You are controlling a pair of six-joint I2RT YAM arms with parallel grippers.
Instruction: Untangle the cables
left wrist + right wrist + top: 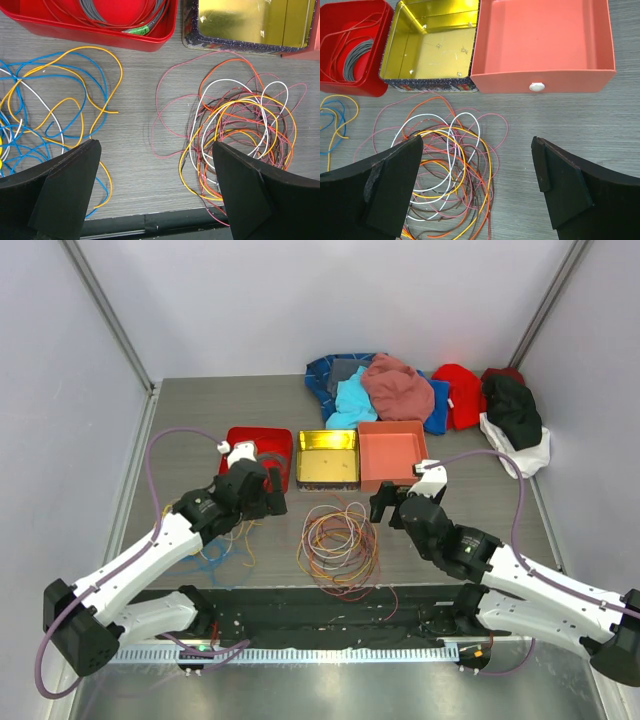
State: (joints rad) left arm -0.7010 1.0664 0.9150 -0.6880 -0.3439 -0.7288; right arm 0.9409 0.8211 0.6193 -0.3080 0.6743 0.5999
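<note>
Most of the cables (338, 545) lie knotted at the middle of the tabletop's near edge, with only a blue-and-orange bunch (222, 542) apart to the left and a grey coil (352, 60) in the red tray (350, 89), while the left gripper (155, 165) and right gripper (477, 160) both hang wide open and empty.

Beside the left gripper (155, 145), cables (240, 125) slip behind one finger (260, 200); blue-orange loops (50, 100) hide behind the other, cropped.

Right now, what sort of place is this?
Probably a robot test cell: plain pale partition walls enclose a grey wood-grain table, and two white-and-black robot arms are bolted at its near edge.
</note>
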